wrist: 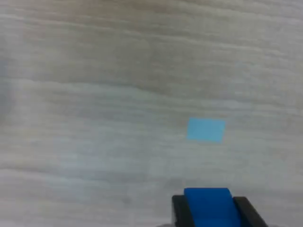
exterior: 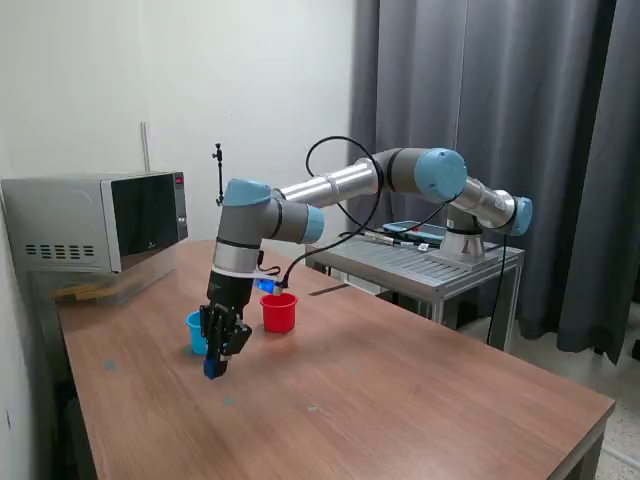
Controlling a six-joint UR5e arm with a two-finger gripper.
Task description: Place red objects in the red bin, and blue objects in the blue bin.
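My gripper [exterior: 214, 367] hangs just above the wooden table, in front of the light-blue cup [exterior: 196, 333], and is shut on a dark-blue cube [exterior: 212, 369]. In the wrist view the blue cube [wrist: 208, 208] sits between the two black fingers [wrist: 179, 208] over bare table. The red cup [exterior: 278, 312] stands to the exterior view's right of the blue cup. No red cubes and no second blue cube show; I cannot see inside the cups.
A microwave [exterior: 95, 220] stands at the table's back on the exterior view's left. A metal stand [exterior: 420, 262] holds the arm's base behind the table. A small light-blue patch [wrist: 206, 129] marks the table surface under the gripper.
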